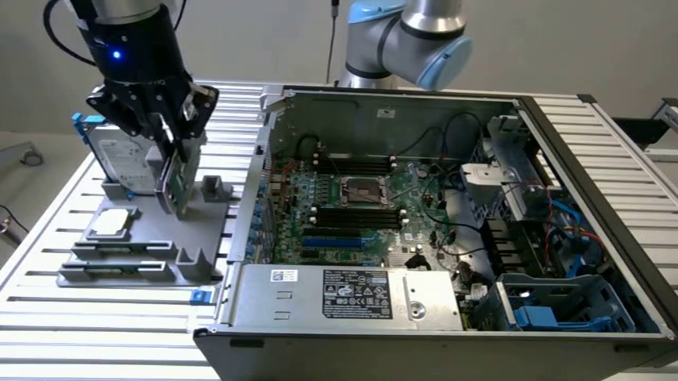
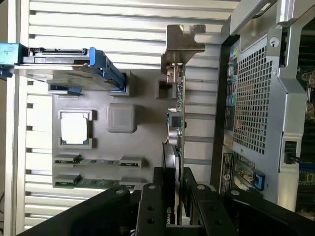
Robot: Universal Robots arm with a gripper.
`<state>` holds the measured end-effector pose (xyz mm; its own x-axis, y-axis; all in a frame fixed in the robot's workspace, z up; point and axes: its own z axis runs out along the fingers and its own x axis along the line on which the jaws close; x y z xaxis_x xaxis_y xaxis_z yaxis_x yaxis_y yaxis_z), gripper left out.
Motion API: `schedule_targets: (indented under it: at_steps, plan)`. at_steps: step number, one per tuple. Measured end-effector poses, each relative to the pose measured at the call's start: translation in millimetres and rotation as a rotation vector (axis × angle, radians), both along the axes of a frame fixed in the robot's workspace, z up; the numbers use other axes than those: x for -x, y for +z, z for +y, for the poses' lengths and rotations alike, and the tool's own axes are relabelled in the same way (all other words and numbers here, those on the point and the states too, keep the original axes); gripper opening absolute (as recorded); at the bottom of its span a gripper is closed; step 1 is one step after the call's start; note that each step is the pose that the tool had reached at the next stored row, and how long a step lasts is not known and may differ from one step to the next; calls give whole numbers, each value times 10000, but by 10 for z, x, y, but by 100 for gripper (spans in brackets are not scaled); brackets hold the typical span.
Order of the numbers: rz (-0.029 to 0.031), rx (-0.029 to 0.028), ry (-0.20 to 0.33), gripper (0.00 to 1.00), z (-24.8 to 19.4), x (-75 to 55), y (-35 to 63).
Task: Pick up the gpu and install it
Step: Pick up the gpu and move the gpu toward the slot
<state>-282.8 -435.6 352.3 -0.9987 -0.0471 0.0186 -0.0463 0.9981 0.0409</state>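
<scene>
The gpu, a thin green card with a black cooler and a silver end bracket, stands on edge over the grey parts holder at the exterior view's left. My gripper comes down from above and is shut on the card's upper edge. In the wrist view the gpu is seen edge-on, bracket end far from me, with my gripper pinching it between its black fingers. I cannot tell whether the card's lower edge is clear of the holder.
The open computer case lies to the exterior view's right, its motherboard with a blue slot exposed. On the holder stand a silver hard drive with blue frame, a square silver chip and memory sticks. The case's perforated rear panel is close by.
</scene>
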Motion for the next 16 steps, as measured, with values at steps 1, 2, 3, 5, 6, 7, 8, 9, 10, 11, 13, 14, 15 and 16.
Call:
schedule_targets:
  at_steps: [1, 2, 3, 5, 6, 7, 8, 9, 10, 11, 13, 14, 15, 16]
  plan:
    - [21, -6, -1, 27, -7, -29, 32]
    - [44, -9, 0, 27, -13, -66, 72]
    - [74, -8, 1, 27, -18, -104, 117]
    - [134, -10, 0, 27, -28, -180, 200]
    - [163, -11, 0, 27, -33, -221, 241]
    - [187, -11, 1, 27, -36, -266, 280]
    - [207, -11, 1, 27, -38, -310, 317]
    - [225, -11, 1, 27, -39, -359, 354]
    - [241, -12, 0, 27, -40, -403, 382]
    - [252, -13, 0, 27, -41, -449, 405]
    - [263, -10, 1, 27, -45, -537, 444]
    - [265, -12, 0, 27, -46, -585, 463]
    - [267, -11, 0, 27, -46, -631, 483]
    - [269, -11, 0, 27, -46, -675, 501]
